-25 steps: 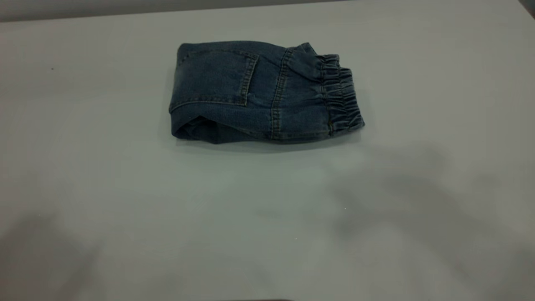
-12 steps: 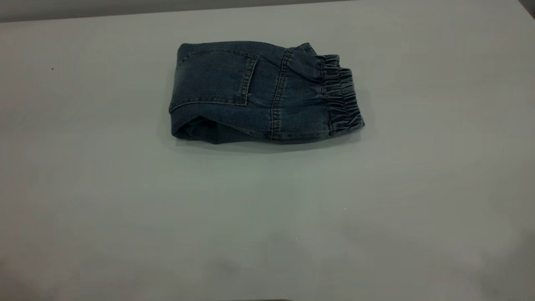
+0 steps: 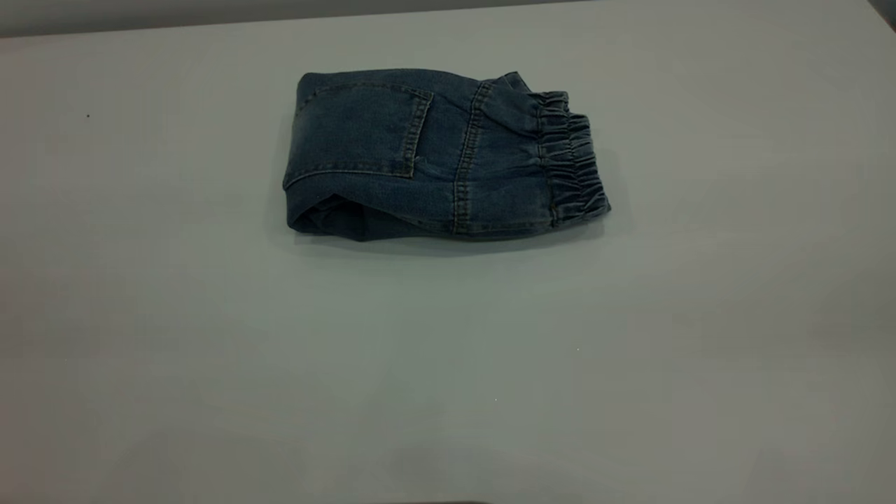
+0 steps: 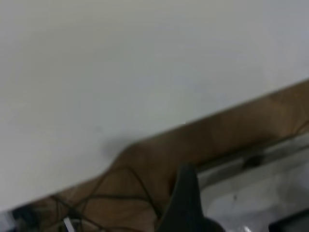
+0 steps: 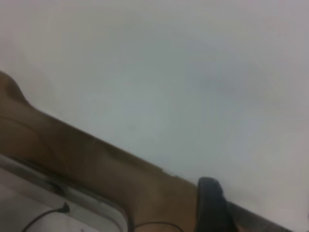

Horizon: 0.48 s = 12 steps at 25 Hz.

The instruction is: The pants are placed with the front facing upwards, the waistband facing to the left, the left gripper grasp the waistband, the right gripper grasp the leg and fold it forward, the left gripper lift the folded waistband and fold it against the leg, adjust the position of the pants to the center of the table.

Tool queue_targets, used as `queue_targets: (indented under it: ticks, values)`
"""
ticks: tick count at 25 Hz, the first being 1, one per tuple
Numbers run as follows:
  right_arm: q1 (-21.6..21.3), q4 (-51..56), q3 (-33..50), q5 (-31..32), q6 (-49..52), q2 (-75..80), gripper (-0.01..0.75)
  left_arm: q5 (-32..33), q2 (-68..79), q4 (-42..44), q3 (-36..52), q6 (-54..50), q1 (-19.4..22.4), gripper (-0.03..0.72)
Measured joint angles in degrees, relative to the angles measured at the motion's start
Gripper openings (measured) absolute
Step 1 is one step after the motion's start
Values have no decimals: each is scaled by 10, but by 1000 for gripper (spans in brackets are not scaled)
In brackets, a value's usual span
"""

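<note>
The pants (image 3: pixel 434 154) lie folded into a compact blue denim bundle on the table (image 3: pixel 448 364), a little behind its middle. A back pocket (image 3: pixel 360 129) faces up and the gathered waistband (image 3: pixel 570 157) lies along the bundle's right end. Neither gripper appears in the exterior view. In the left wrist view, my left gripper (image 4: pixel 236 212) is open and empty beyond the table's edge (image 4: pixel 145 140). In the right wrist view, my right gripper (image 5: pixel 260 212) shows one dark finger (image 5: pixel 210 205) with nothing beside it, also at the table's edge (image 5: pixel 120 145). The pants are out of both wrist views.
Below the tabletop, the wrist views show a brown surface (image 4: pixel 159 164), thin black cables (image 4: pixel 111 193) and a pale metal frame (image 5: pixel 58 193). Bare tabletop (image 3: pixel 140 315) surrounds the pants on all sides.
The arms' dark shadows on the front left and right of the table have faded away. The pants have not moved.
</note>
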Motion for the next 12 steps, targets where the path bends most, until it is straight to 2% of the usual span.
queue_targets:
  ticks: [5,12]
  values:
    - [0,28,53,-21,0,-59,347,-11,-47,0,59,-2,0,570]
    - [0,44,57,-26,-18,-87,347,-32,-91,0,94,-4,0,570]
